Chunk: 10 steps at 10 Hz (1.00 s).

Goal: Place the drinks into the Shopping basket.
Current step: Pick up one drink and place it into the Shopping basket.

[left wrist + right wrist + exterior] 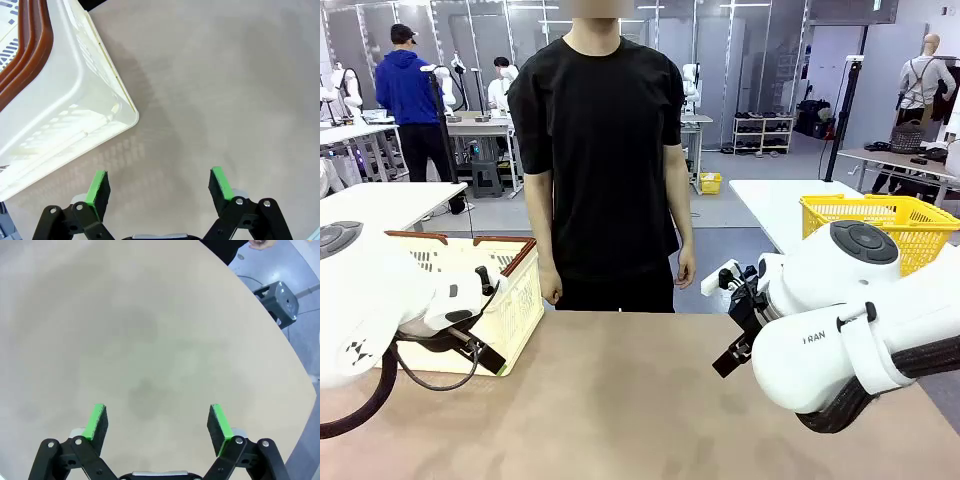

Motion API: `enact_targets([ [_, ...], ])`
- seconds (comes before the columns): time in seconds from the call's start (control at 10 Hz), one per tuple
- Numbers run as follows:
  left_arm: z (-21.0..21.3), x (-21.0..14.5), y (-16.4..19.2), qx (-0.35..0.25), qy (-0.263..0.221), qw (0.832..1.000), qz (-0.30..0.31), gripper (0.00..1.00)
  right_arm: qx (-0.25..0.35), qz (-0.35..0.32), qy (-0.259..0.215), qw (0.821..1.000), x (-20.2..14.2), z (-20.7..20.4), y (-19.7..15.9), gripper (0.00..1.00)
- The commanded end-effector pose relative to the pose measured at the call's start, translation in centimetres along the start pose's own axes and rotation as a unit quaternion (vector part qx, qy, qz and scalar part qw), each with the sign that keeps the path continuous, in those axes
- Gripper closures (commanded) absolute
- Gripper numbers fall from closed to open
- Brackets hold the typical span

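Near right pincer (157, 411), arm lettering (817, 339) "RAN"

Open-plan robotics lab w/ mock-retail props: two white robot arms, the left arm (370, 300) and the right arm (850, 330), flank a tan table (620, 400) opposite a person in a black T-shirt (605, 150). Behind are white worktables (380, 205) on a grey floor, a person in a blue hoodie (408, 95) at a bench, a black stand pole (842, 120) and a low shelf rack (763, 135). Shop gear incl. a cream Shopping basket (520, 300) and a yellow mesh basket (880, 225).
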<state>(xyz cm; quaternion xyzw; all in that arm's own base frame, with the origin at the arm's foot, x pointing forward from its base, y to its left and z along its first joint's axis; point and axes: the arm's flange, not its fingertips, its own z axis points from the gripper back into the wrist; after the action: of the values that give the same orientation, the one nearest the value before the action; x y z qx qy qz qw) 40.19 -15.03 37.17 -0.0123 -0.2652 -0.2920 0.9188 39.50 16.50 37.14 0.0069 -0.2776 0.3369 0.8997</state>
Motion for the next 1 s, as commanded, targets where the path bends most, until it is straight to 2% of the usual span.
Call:
enact_targets([
  [0.0, 0.00, 0.01, -0.02, 0.000, 0.000, 1.000, 0.000, 0.00, 0.000, 0.000, 0.000, 1.000, 0.00, 0.00, 0.00, 0.00],
  [0.9, 0.00, 0.01, -0.02, 0.000, 0.000, 1.000, 0.000, 0.00, 0.000, 0.000, 0.000, 1.000, 0.00, 0.00, 0.00, 0.00],
])
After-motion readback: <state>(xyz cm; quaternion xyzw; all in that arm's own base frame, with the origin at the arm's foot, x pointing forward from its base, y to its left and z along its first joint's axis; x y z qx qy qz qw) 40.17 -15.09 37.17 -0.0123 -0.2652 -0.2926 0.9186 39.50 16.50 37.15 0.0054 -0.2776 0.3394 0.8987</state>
